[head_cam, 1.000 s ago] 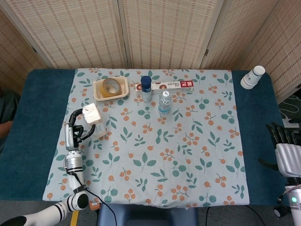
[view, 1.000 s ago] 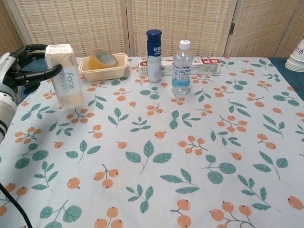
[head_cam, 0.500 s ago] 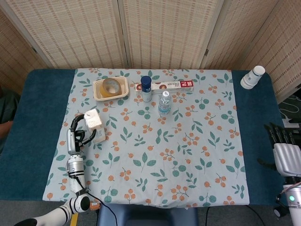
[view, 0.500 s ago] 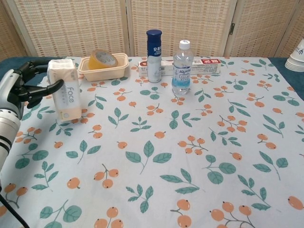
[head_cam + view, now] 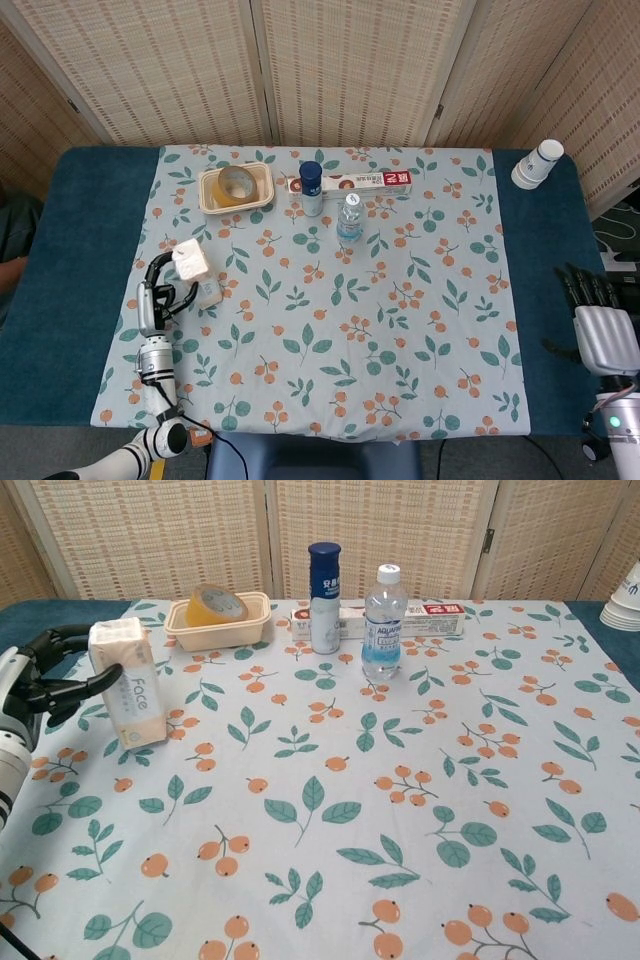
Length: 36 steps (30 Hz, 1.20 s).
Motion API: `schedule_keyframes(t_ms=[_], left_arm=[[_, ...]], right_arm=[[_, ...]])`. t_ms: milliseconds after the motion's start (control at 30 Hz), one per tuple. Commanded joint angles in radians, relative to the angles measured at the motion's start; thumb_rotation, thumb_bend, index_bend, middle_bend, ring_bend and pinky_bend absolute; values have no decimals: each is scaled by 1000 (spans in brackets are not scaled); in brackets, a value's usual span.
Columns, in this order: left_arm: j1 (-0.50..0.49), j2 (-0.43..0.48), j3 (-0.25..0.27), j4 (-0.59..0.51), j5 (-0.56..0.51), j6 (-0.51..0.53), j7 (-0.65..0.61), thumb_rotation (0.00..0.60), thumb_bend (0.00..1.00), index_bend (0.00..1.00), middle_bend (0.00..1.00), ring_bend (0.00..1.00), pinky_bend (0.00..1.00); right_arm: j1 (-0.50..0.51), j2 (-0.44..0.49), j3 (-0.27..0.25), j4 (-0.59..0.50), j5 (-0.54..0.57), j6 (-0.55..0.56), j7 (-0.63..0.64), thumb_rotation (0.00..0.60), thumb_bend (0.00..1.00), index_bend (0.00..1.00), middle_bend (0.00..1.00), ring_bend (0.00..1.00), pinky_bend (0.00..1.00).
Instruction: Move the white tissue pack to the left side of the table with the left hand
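Left hand [image 5: 30,685], fingers [image 5: 95,683] clasping the upright white tissue pack [image 5: 128,685] near the surface's left edge; releasing it tilted is risking toppling.

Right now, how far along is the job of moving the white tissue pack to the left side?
Done: the left hand grips the white tissue pack and has it near the left edge of the floral cloth. In hand: the pack stands tilted, its base at the cloth. Left: settle it and let go.
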Motion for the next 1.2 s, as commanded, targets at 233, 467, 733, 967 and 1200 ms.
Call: schedule_keyframes(t_ms=[233,467,733,967,1200], left_arm=[[42,15,21,-23,10,1,-11,600,346,484,579,974,984],[56,19,28,-31,24,10,-11,600,346,484,579,971,983],[72,6,48,-10,33,-1,-16,600,344,467,565,969,982],[80,-4,73,19,61,0,-42,600,276,302,479,951,969],[87,12,105,24,101,16,-27,600,236,28,306,911,939]], right_arm=[[1,-4,-7,-5,-9,1,-13,600,94,14,0,0,0],[0,-4,-11,-9,-18,5,-14,600,94,15,0,0,0],[1,-1,-13,-10,-21,4,-10,600,94,14,0,0,0],[-6,0,-14,-8,-46,32,3,600,94,15,0,0,0],[-10,3,-12,-5,-52,42,19,600,94,14,0,0,0]])
